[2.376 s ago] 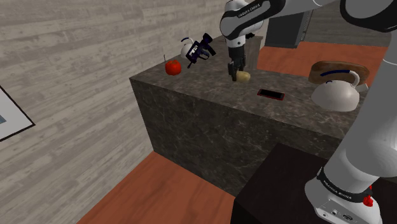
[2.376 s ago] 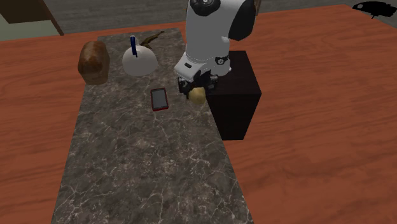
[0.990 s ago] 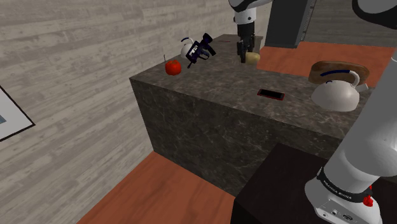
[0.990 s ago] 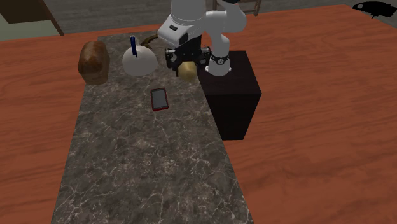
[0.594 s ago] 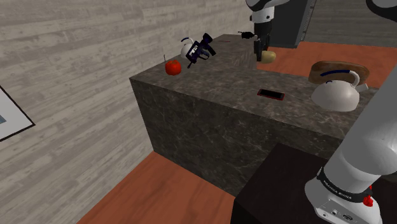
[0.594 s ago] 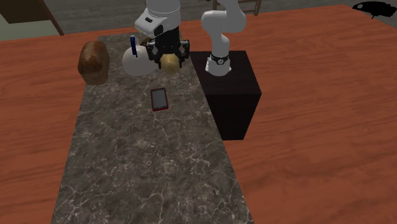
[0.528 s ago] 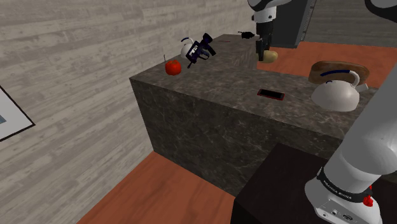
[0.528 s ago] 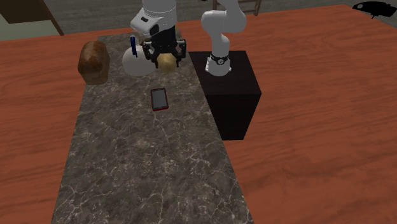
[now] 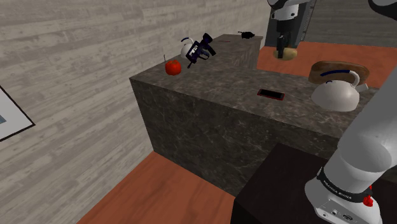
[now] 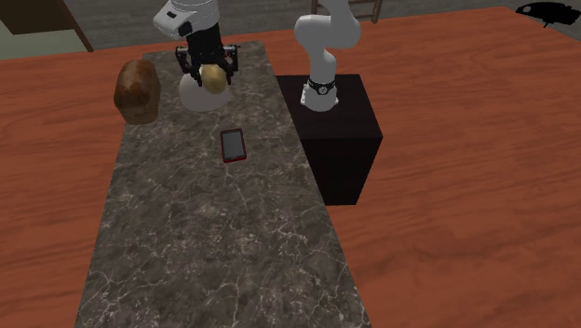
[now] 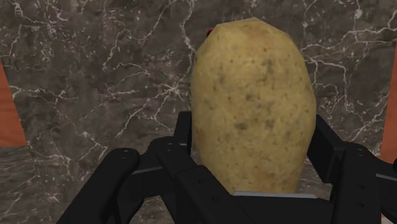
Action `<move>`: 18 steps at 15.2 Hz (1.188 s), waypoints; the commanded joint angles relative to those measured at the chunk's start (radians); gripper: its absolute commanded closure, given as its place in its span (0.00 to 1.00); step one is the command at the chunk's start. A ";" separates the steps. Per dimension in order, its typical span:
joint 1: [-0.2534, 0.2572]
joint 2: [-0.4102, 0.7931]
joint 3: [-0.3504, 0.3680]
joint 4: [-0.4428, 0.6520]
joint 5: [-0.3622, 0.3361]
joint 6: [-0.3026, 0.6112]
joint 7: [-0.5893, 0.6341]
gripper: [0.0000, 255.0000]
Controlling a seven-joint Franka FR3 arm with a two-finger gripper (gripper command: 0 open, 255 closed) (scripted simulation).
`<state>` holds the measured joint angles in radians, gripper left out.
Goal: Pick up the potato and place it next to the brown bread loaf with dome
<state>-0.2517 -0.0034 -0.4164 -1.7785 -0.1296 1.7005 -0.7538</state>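
My gripper (image 9: 283,46) is shut on a yellowish-brown potato (image 9: 286,53) and holds it in the air above the dark marble counter (image 9: 210,111). From the second exterior view the gripper (image 10: 209,65) and potato (image 10: 215,78) hang over the white dome (image 10: 200,93) with its blue handle. The brown bread loaf (image 10: 138,90) stands just to the second exterior view's left of the dome. In the shoulder view the loaf (image 9: 324,66) peeks out behind the dome (image 9: 337,95). In the wrist view the potato (image 11: 254,108) stands upright between the black fingers (image 11: 181,137), marble below it.
A red phone (image 9: 270,94) lies on the counter near the dome, also seen as the phone (image 10: 233,144). A red apple (image 9: 172,67) and a dark blue and white object (image 9: 197,49) sit at the far end. The black stand (image 10: 340,130) adjoins the counter; wood floor surrounds it.
The gripper has carried the potato to the shoulder view's right and the second exterior view's left, from beside the stand to above the dome. It has stayed shut on the potato.
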 commanded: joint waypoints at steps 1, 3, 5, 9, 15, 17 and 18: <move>-0.026 0.013 -0.026 0.009 0.002 0.010 -0.053 1.00; -0.051 0.027 -0.051 0.023 0.005 0.015 -0.103 1.00; -0.077 0.045 -0.075 0.040 0.011 0.020 -0.154 1.00; -0.134 0.095 -0.122 0.091 0.034 0.026 -0.261 1.00; -0.203 0.169 -0.164 0.141 0.074 0.052 -0.375 1.00; -0.203 0.169 -0.163 0.115 0.074 0.079 -0.372 1.00; -0.202 0.170 -0.163 0.102 0.074 0.092 -0.371 1.00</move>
<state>-0.4544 0.1651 -0.5801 -1.6645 -0.0560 1.7791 -1.1259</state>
